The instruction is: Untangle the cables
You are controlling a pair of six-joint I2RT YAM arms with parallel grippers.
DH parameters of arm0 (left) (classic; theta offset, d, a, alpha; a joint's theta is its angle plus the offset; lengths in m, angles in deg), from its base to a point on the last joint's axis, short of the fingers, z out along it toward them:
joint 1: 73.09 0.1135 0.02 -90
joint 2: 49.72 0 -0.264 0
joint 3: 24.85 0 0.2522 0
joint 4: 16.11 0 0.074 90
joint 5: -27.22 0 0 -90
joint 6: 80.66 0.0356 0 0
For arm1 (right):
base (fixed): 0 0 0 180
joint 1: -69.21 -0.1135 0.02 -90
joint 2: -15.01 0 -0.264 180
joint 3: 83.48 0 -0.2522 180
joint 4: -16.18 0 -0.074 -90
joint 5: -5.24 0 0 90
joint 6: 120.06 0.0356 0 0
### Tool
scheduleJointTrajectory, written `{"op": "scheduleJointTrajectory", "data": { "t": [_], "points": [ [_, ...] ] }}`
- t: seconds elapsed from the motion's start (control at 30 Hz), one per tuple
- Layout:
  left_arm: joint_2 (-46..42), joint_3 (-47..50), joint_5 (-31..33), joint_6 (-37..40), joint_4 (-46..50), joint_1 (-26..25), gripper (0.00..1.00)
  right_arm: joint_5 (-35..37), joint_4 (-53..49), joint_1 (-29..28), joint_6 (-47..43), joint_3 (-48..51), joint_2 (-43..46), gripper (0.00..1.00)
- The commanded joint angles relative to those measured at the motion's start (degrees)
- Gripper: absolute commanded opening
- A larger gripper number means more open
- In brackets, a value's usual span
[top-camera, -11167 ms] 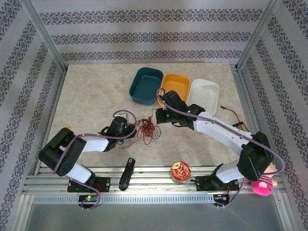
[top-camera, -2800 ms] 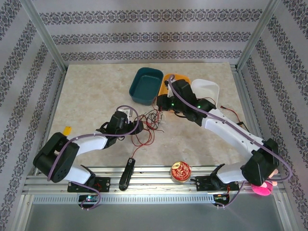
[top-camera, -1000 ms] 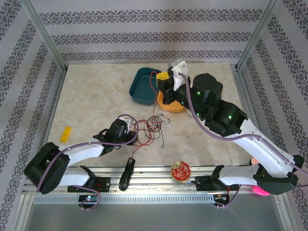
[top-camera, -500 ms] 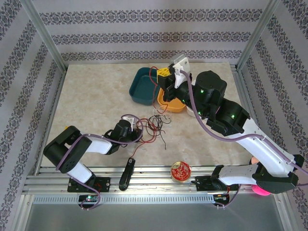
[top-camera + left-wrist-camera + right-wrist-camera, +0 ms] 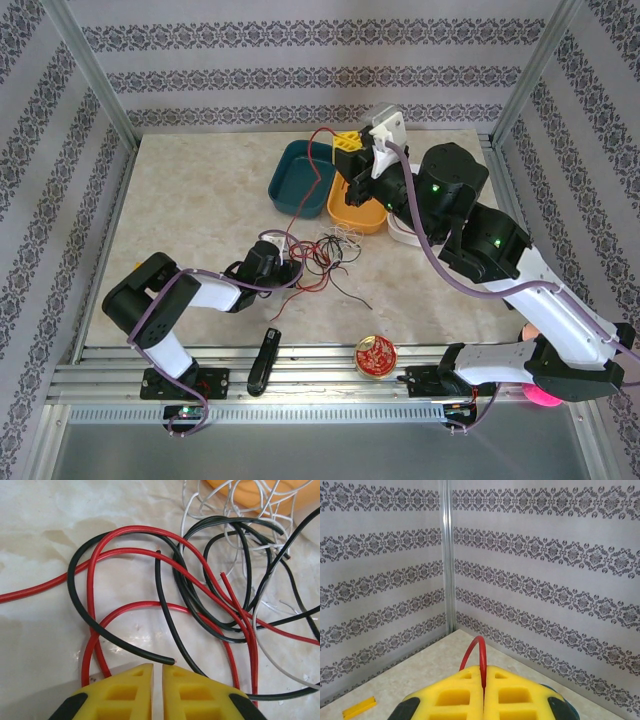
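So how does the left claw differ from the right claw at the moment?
The left claw sits low beside the cables; the right claw hangs high in the air. The left claw is nearly shut on nothing; the right claw pinches a red cable. Both have yellow fingers.

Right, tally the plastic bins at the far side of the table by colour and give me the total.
Dark teal rectangular plastic bin: 1
Orange rectangular plastic bin: 1
White plastic bin, mostly hidden behind the right arm: 1
Total: 3
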Motion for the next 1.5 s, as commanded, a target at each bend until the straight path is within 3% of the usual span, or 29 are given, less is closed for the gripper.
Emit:
{"op": "scheduleJointTrajectory", "data": {
  "t": [0.0, 0.13, 0.4, 0.6, 0.73, 0.87, 1.03, 1.23, 1.47],
  "points": [
    [-3.9, -0.3, 2.0, 1.8, 4.0, -0.8, 0.17, 1.8, 0.4, -1.0, -1.7, -1.9, 0.6, 0.00],
    [-8.9, 0.4, 4.2, 2.7, 8.1, -0.8, 0.30, 4.4, 0.4, -1.2, -2.6, -2.4, 0.8, 0.00],
    [-20.7, 1.6, 10.4, 3.6, 16.3, -0.8, 0.50, 19.1, 1.3, -0.9, -4.8, 0.2, 1.9, 0.00],
    [-28.9, 2.3, 16.1, 4.7, 22.4, -0.8, 0.60, 23.6, -0.6, 4.1, -2.2, 2.5, 4.0, 0.00],
    [-34.0, 3.0, 19.1, 5.0, 25.8, -0.9, 0.75, 22.4, -4.4, 11.7, 3.8, 5.1, 6.3, 0.00],
    [-37.7, 3.4, 20.5, 5.5, 28.2, -0.8, 0.83, 19.8, -6.4, 20.4, 8.6, 9.5, 9.0, 0.00],
    [-40.5, 3.2, 22.2, 6.4, 31.3, -0.9, 0.98, 13.4, -7.8, 31.0, 13.5, 14.7, 10.5, 0.00],
    [-42.8, 4.1, 23.5, 6.0, 32.0, -0.9, 0.99, 3.6, -7.2, 41.2, 17.1, 18.1, 8.5, 0.00],
    [-44.0, 4.4, 24.0, 5.7, 33.0, -0.8, 0.99, 1.3, -4.5, 45.1, 16.4, 19.9, 4.9, 0.00]
  ]
}}
